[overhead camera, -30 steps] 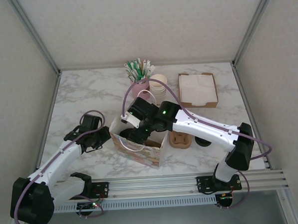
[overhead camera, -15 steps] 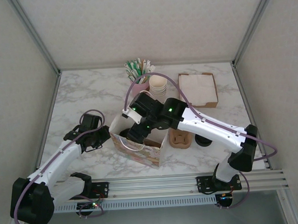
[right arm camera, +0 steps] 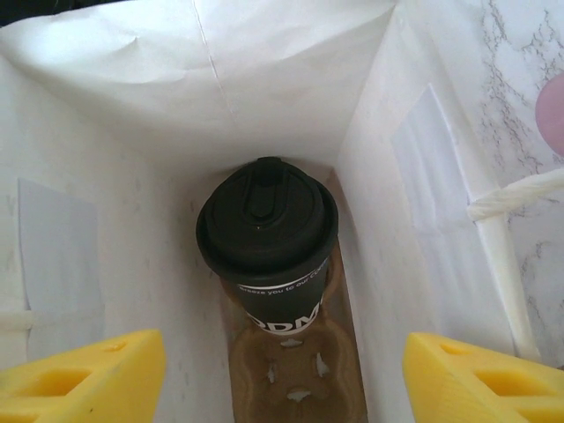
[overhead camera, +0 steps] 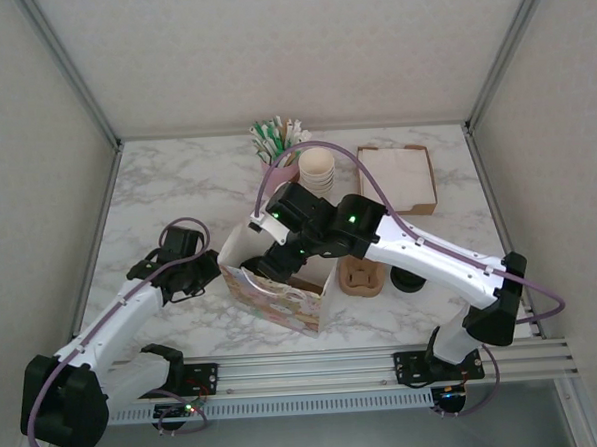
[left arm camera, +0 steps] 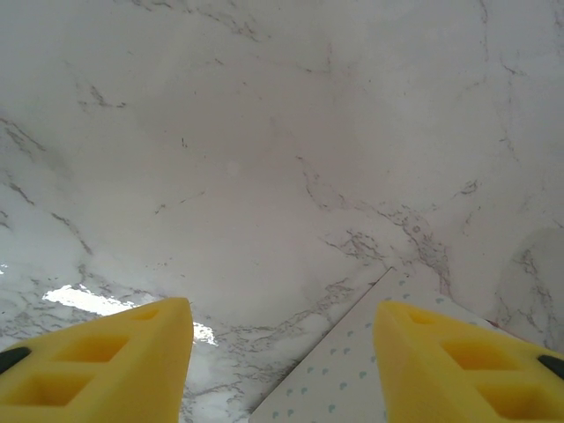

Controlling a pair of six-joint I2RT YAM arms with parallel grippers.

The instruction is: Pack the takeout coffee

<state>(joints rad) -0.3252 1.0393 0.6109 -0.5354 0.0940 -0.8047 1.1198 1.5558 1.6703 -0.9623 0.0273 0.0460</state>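
Observation:
The takeout coffee (right arm camera: 266, 220), a dark-sided cup with white lettering and a round black lid, stands upright in a brown cardboard carrier (right arm camera: 300, 388) at the bottom of the white paper bag (right arm camera: 264, 88). My right gripper (right arm camera: 284, 348) hangs open above it inside the bag's mouth, both yellow fingers well apart from the cup. From above, the right gripper (overhead camera: 280, 259) sits over the patterned bag (overhead camera: 272, 295). My left gripper (overhead camera: 209, 271) is open just left of the bag, nothing between its fingers (left arm camera: 115, 361); the bag's dotted corner (left arm camera: 352, 379) lies below it.
Behind the bag stand a stack of cream cups (overhead camera: 317, 168), a pink holder of stirrers (overhead camera: 279, 144) and a brown box of napkins (overhead camera: 396, 178). A second brown carrier (overhead camera: 361, 276) and loose black lids (overhead camera: 409, 280) lie to the right of the bag.
My right wrist has drawn back and up over the bag, its elbow swinging right. The left arm has stayed still.

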